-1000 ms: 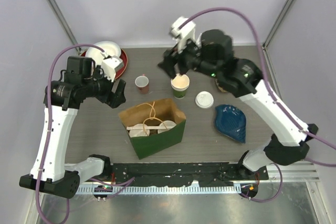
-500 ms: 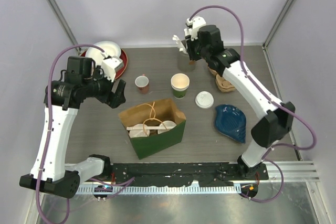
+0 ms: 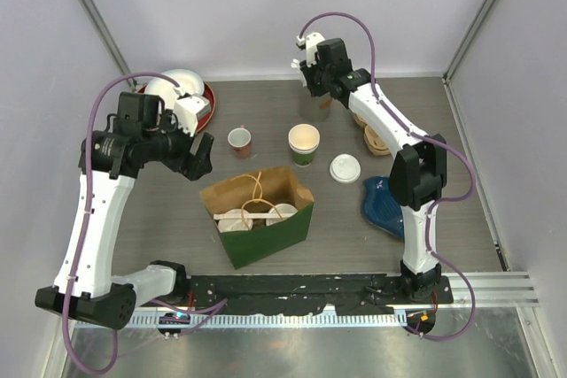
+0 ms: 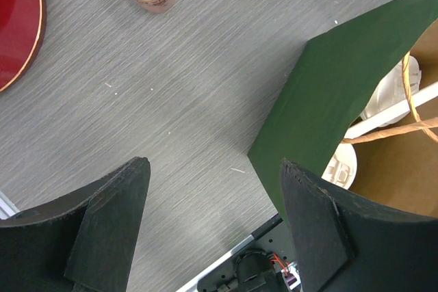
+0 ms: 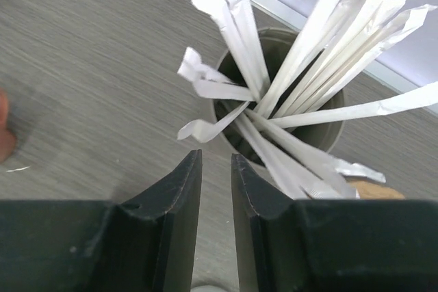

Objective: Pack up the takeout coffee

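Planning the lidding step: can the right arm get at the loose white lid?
Likely yes. The white lid lies uncovered beside the open green cup, nothing above it; the right gripper only has to come over from the straw cup.

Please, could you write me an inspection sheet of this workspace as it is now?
Surface: grey wood-grain table, no spill seen.
Job's things: green bag stands open, two white lids showing inside; one green cup without lid behind the bag; loose white lid right of that cup.
Clutter: small red-and-white cup, red plate, blue dish, cup of wrapped straws.
Grippers: left gripper wide open, empty, beside the bag; right gripper over the straw cup, jaws a narrow gap apart, nothing seen between.
Cables: purple cables loop over both arms, no snag seen.
Surroundings: pale walls; tan round items also seen behind the blue dish.
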